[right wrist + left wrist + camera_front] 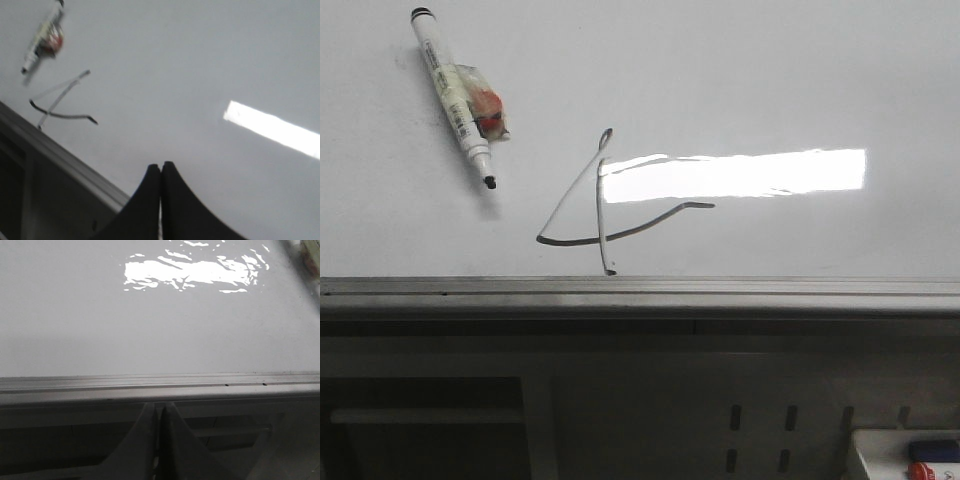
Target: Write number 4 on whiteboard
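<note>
Whiteboard [740,80]: large glossy white panel, flat, fills most of front view; grey edge rail [640,295] along near side. Judged rigid, slick; fixed surface, not for gripping.
Number 4 [603,205]: drawn, thin dark strokes approx. mid-board, just behind rail. Slanted line + vertical + curved crossbar all present; bright glare strip crosses upper part. Ink prob. smears if touched, so keep pads off.
Marker [453,95]: lies on board, well apart from the 4, to its left and further back; black tip toward the figure, uncapped by the look of it. Clear wrap w/ orange bit on the barrel's right side.
Marker handling (est.): light, stiff, smooth round barrel, may roll or slip. Take hold mid-barrel, across long axis, clear of tip.
Left gripper [159,412]: fingers pressed together, nothing between; sits near side of rail.
Right gripper [161,172]: fingers closed, empty; over bare board, apart from 4 and marker.
Task status (est.): figure complete.
</note>
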Action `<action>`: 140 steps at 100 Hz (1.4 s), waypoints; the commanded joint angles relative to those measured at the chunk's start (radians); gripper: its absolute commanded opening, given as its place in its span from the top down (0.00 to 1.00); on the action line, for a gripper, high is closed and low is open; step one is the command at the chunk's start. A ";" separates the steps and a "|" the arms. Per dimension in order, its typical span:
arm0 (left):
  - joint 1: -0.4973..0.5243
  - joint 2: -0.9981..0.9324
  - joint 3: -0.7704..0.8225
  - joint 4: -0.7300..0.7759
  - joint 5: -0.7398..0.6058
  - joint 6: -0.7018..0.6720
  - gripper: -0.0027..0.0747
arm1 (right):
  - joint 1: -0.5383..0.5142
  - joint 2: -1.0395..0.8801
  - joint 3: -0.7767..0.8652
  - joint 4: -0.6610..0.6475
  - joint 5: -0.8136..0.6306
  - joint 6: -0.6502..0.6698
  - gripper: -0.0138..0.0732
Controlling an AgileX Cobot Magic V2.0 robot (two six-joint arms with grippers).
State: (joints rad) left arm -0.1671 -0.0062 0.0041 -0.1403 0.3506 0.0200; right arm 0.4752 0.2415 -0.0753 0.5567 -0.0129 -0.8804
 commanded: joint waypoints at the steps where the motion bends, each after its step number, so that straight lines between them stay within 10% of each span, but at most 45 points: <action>1: 0.000 -0.023 0.034 -0.018 -0.033 -0.008 0.99 | -0.063 -0.010 0.040 -0.127 -0.071 0.100 0.92; 54: 0.000 -0.023 0.034 -0.018 -0.031 -0.008 0.99 | -0.316 -0.138 0.110 -0.332 0.235 0.651 0.92; 140: 0.000 -0.023 0.034 -0.018 -0.031 -0.008 0.99 | -0.319 -0.265 0.110 -0.440 0.333 0.713 0.92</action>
State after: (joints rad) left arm -0.1673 -0.0062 0.0041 -0.1424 0.3506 0.0200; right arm 0.1625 -0.0098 0.0106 0.1343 0.3397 -0.1726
